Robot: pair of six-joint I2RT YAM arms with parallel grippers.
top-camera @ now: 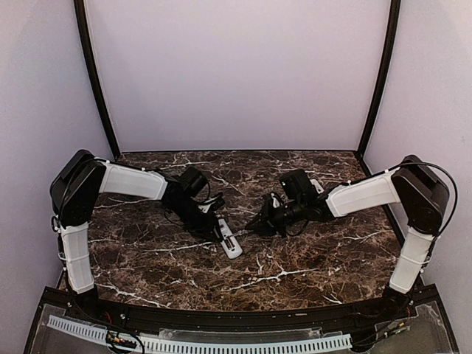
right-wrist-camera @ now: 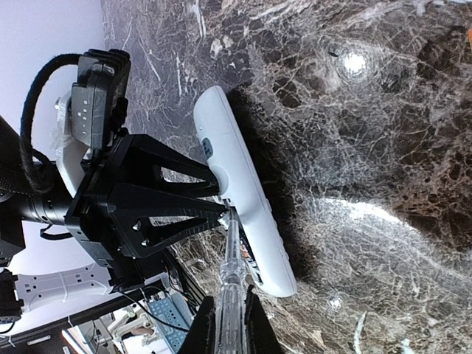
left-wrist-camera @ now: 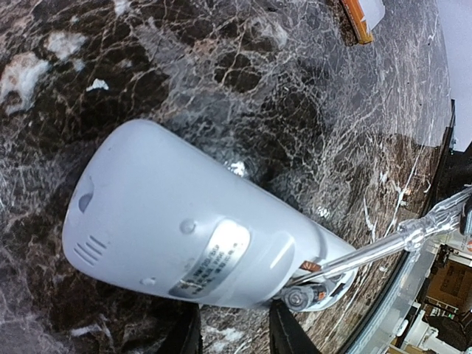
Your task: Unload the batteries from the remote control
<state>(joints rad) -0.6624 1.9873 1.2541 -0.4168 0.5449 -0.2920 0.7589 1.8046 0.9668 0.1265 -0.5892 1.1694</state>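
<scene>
The white remote [top-camera: 231, 244] is tilted up at the table's middle, back side up, as the left wrist view [left-wrist-camera: 169, 228] shows. My left gripper [top-camera: 212, 223] is opening beside it; its black fingers [left-wrist-camera: 289, 333] reach in from the bottom edge. The battery bay at the remote's end is open, and one orange battery [left-wrist-camera: 308, 296] shows end-on inside. My right gripper [right-wrist-camera: 228, 316] is shut on a clear-handled screwdriver [right-wrist-camera: 230, 284]. Its grey metal shaft [left-wrist-camera: 383, 249] pokes into the bay beside the battery. A little orange [right-wrist-camera: 244, 251] shows in the bay in the right wrist view.
A small orange-edged thing next to a white piece [left-wrist-camera: 359, 16] lies on the dark marble table [top-camera: 310, 258] beyond the remote, cut by the frame edge. White walls close in the back and sides. The table's front edge [left-wrist-camera: 413, 295] is near the remote's open end.
</scene>
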